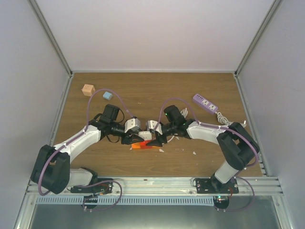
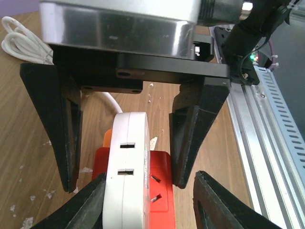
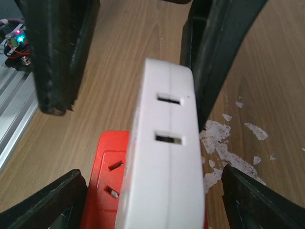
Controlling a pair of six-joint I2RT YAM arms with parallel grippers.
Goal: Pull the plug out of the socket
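Note:
The white plug (image 2: 126,171) stands plugged into the red end of the orange socket strip (image 2: 162,188), mid-table in the top view (image 1: 145,146). Both grippers meet over it. My left gripper (image 2: 151,175) is open. Its left finger lies against the plug's side, and its right finger stands clear of the strip. My right gripper (image 3: 151,170) is open and wide, with the plug (image 3: 167,162) and socket strip (image 3: 102,181) between its fingers. Each wrist view shows the other gripper's fingers beyond the plug. In the top view the left gripper (image 1: 137,139) and right gripper (image 1: 153,138) leave most of the plug in view.
A purple power strip (image 1: 205,102) with a coiled white cord (image 1: 228,121) lies at the back right. A tan cube (image 1: 87,89) and a light-blue cube (image 1: 107,95) sit at the back left. A metal rail (image 1: 152,183) runs along the near edge. White flecks (image 3: 224,143) dot the wood.

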